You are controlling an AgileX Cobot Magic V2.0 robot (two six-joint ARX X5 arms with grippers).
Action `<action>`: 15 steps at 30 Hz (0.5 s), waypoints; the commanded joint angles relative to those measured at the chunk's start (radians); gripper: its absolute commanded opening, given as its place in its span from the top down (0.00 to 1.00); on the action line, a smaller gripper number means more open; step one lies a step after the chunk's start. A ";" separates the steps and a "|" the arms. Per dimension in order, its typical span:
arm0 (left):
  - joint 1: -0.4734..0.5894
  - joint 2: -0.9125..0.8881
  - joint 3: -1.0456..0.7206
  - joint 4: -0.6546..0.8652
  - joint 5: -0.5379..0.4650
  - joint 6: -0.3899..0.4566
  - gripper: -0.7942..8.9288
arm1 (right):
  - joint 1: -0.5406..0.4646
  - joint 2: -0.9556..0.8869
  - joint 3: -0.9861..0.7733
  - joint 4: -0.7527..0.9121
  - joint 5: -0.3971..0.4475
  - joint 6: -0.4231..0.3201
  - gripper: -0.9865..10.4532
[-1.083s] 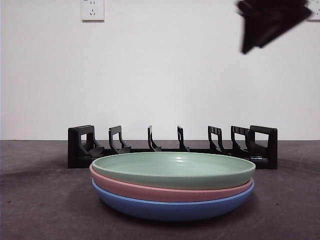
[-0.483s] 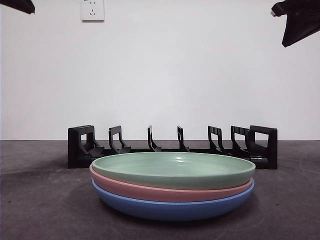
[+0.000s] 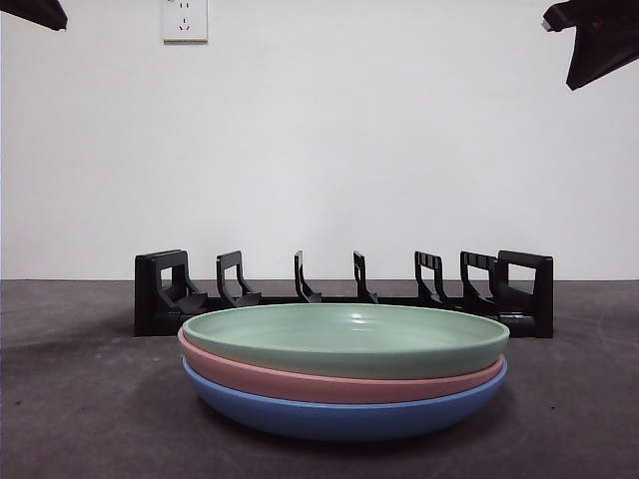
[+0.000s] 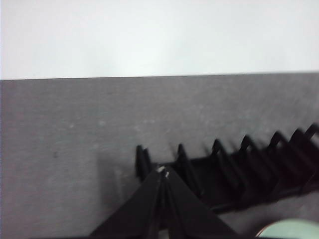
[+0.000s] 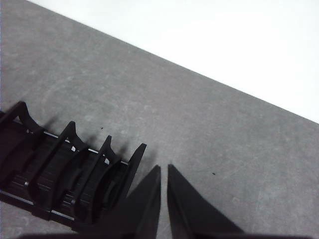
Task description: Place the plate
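Observation:
Three plates lie stacked at the front of the table: a green plate (image 3: 347,337) on top, a pink plate (image 3: 329,382) under it, a blue plate (image 3: 339,416) at the bottom. A black slotted plate rack (image 3: 344,291) stands behind them, all its slots free; it also shows in the left wrist view (image 4: 234,169) and in the right wrist view (image 5: 65,179). My left gripper (image 4: 163,172) is shut and empty, high above the rack's left end. My right gripper (image 5: 164,168) is shut and empty, high above the rack's right end. A sliver of the green plate (image 4: 291,230) shows in the left wrist view.
Both arms show only as black tips at the top corners of the front view, one at the left (image 3: 35,12) and one at the right (image 3: 597,38). A white wall with a socket (image 3: 185,18) stands behind the dark grey table (image 3: 80,399).
The black arm tip at the top right has moved right and up, away from the middle, and stopped in the corner. A black tip has appeared at the top left. The plates have not moved.

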 commanded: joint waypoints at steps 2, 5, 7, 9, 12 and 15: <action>0.060 -0.117 -0.144 0.073 -0.009 0.153 0.91 | 0.003 0.008 0.009 0.012 0.000 0.003 0.90; 0.133 -0.271 -0.356 0.201 -0.009 0.179 0.91 | 0.003 0.008 0.009 0.012 0.001 0.003 0.90; 0.195 -0.409 -0.489 0.244 -0.009 0.178 0.91 | 0.003 0.008 0.009 0.012 0.000 0.003 0.90; 0.241 -0.534 -0.582 0.248 -0.009 0.179 0.91 | 0.003 0.008 0.009 0.012 0.001 0.003 0.90; 0.291 -0.704 -0.698 0.233 -0.009 0.178 0.91 | 0.003 0.008 0.009 0.012 0.000 0.003 0.90; 0.304 -0.804 -0.792 0.239 -0.009 0.166 0.91 | 0.003 0.008 0.009 0.012 0.000 0.003 0.90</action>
